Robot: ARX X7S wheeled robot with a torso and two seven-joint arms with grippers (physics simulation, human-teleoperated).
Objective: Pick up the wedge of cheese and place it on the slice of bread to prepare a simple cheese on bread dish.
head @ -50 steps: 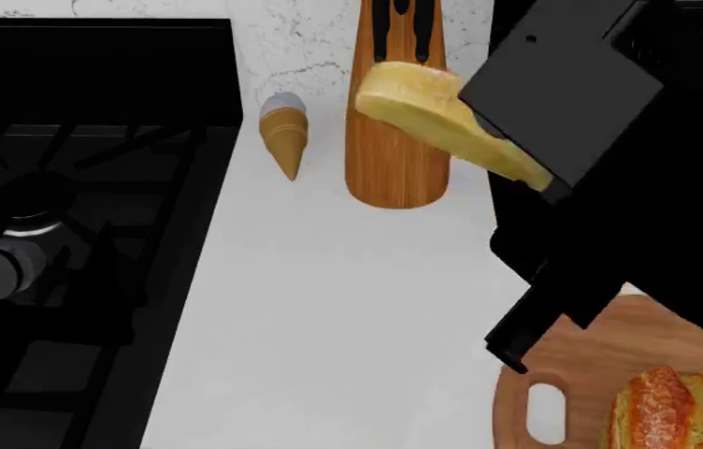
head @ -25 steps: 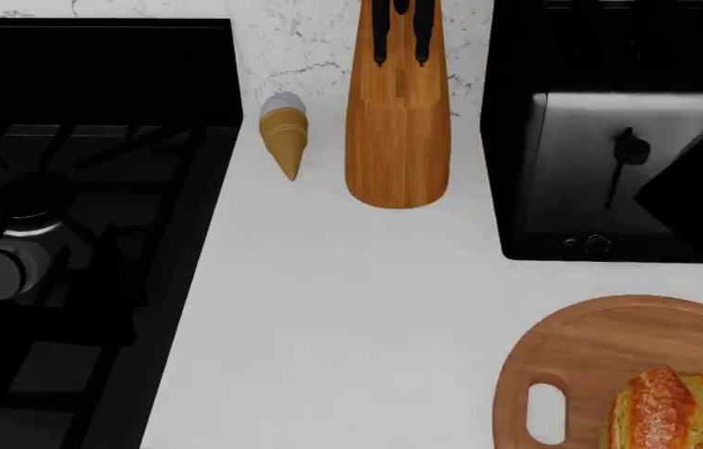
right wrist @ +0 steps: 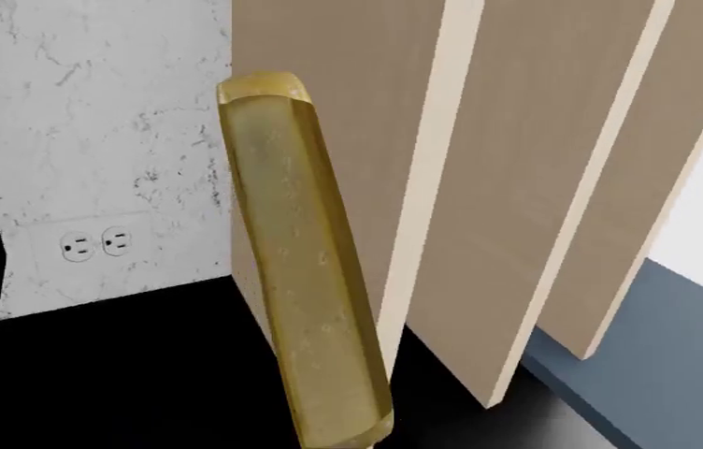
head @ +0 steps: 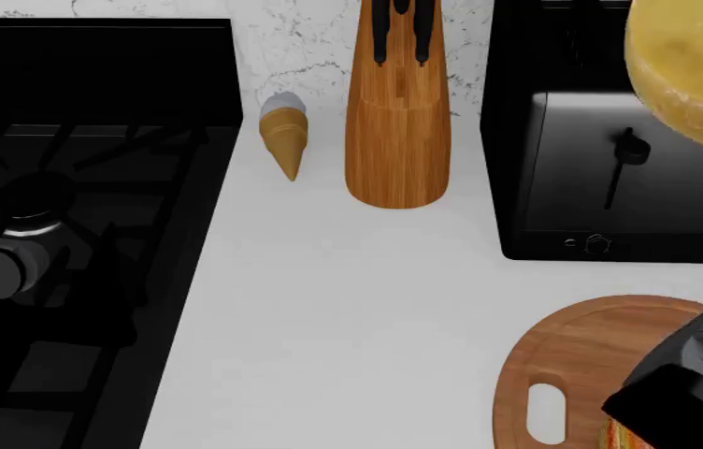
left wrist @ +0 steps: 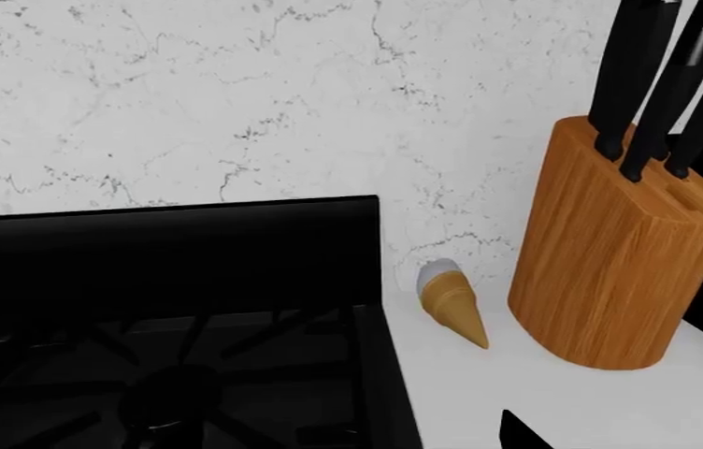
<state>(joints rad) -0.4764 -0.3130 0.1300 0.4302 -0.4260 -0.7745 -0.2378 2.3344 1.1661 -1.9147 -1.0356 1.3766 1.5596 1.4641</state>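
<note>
**Cheese held high above the toaster**

The wedge of cheese [head: 695, 70] hangs in the air at the far right of the head view, in front of the black toaster [head: 613, 178]. In the right wrist view its rind [right wrist: 302, 281] fills the middle (the fingers themselves are out of sight, so I cannot tell how the right hand stands). A dark part of the right arm [head: 688, 379] covers most of the bread [head: 616, 436] on the wooden board [head: 576, 374]. The left hand is over the stove. A knife block [head: 396, 122] and a small cone [head: 284, 138] stand near the stove [head: 78, 234].
</note>
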